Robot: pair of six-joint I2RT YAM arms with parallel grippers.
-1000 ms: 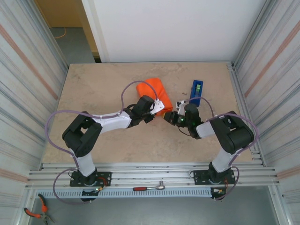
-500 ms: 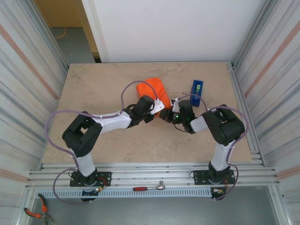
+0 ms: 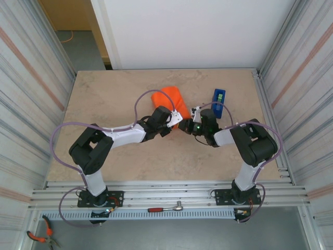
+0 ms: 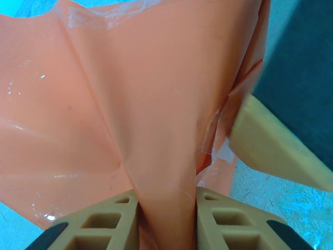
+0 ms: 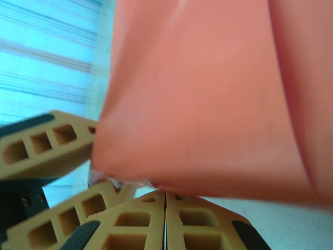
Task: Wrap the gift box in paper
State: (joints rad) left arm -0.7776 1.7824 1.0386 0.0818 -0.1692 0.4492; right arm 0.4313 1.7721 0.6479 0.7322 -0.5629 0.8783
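Top external, right claw [image 3: 186,127] shifted slightly toward paper [image 3: 166,99], left claw [image 3: 178,119] still pinching

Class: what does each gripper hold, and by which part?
The left gripper pinches a raised fold of the paper. The right gripper is shut at the paper's edge; whether it grips anything cannot be told.

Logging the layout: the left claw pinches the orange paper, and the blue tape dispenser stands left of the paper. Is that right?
Not quite. The left claw does pinch the orange paper, but the blue tape dispenser stands right of the paper, apart from it, as the top external view shows.
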